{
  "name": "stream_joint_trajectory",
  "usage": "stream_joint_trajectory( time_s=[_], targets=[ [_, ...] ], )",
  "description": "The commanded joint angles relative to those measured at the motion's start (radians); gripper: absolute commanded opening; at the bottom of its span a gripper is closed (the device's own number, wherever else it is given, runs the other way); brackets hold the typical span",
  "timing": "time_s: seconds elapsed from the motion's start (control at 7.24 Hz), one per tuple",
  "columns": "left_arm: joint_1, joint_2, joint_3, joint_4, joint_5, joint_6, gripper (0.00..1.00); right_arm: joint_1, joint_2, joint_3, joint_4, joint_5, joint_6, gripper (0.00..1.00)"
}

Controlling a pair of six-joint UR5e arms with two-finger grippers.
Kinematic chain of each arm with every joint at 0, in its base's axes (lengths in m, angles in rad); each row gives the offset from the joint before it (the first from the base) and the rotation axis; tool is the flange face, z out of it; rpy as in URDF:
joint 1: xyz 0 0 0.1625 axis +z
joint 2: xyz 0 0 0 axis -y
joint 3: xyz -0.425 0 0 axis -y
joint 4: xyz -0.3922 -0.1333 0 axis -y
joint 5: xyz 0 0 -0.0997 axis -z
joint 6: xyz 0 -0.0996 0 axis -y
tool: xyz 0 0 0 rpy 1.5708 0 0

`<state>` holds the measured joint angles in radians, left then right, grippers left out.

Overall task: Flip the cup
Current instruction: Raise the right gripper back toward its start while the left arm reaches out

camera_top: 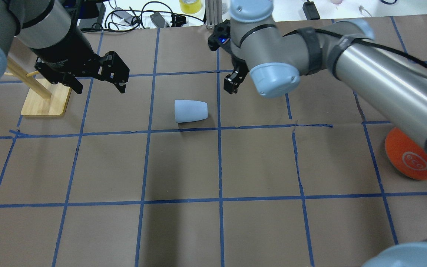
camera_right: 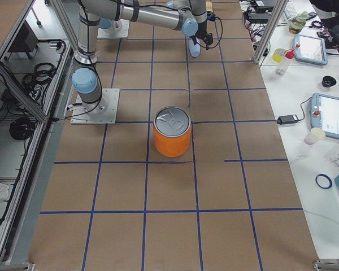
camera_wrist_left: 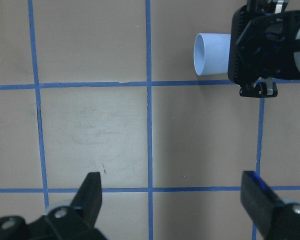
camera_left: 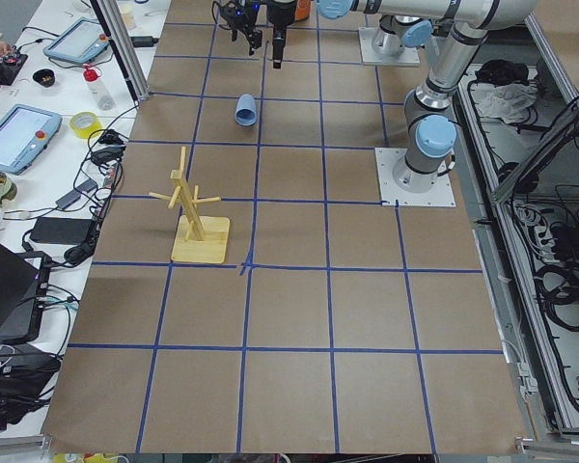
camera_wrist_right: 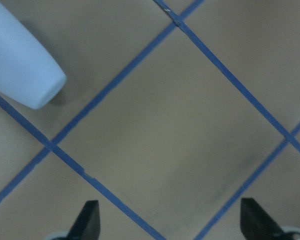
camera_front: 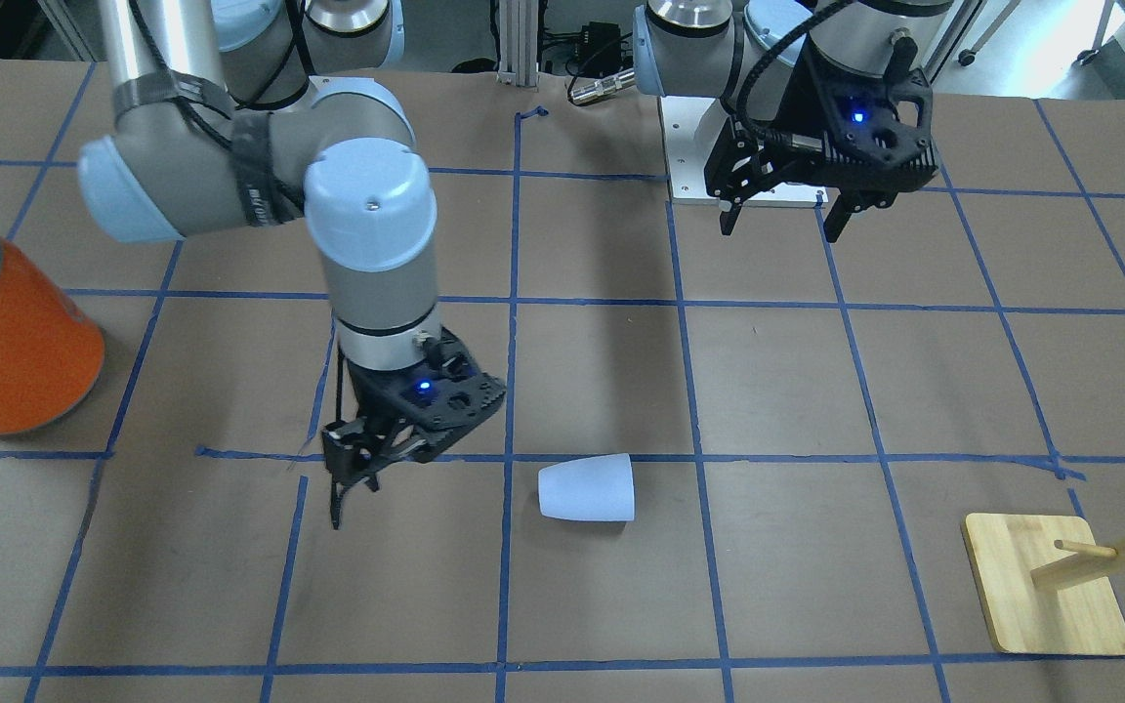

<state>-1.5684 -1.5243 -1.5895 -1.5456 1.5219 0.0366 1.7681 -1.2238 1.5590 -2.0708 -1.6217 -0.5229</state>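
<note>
The cup is a small pale blue-white tumbler lying on its side on the brown table. Its rim points toward my left gripper and its closed base toward my right gripper. It also shows in the front view and in the left wrist view. My right gripper is moving well above the table, some way off from the cup's base, open and empty; its wrist view shows the base at upper left. My left gripper is open and empty, held above the table well apart from the cup's rim side.
A large orange can with a silver top stands on the right arm's side of the table. A wooden peg rack on a bamboo base stands beside my left gripper. Blue tape lines grid the table.
</note>
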Motion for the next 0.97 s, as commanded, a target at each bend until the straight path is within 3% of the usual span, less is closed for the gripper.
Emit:
stream_joint_trajectory(
  time_s=[0.0,0.28,0.55,0.83],
  targets=[
    [0.03,-0.077,-0.056,0.129,-0.136,0.02,1.0,-0.209,-0.113,0.038,0.136,0.072,0.108,1.0],
    [0.03,-0.184,-0.118,0.319,-0.291,0.016,1.0,-0.242,-0.198,0.039,0.216,0.057,0.353,1.0],
    [0.03,-0.279,-0.139,0.418,-0.417,0.011,1.0,-0.245,-0.337,0.02,0.405,0.028,0.443,1.0],
    [0.03,-0.371,-0.151,0.536,-0.509,0.009,1.0,-0.239,-0.399,0.015,0.428,-0.027,0.574,1.0]
  ],
)
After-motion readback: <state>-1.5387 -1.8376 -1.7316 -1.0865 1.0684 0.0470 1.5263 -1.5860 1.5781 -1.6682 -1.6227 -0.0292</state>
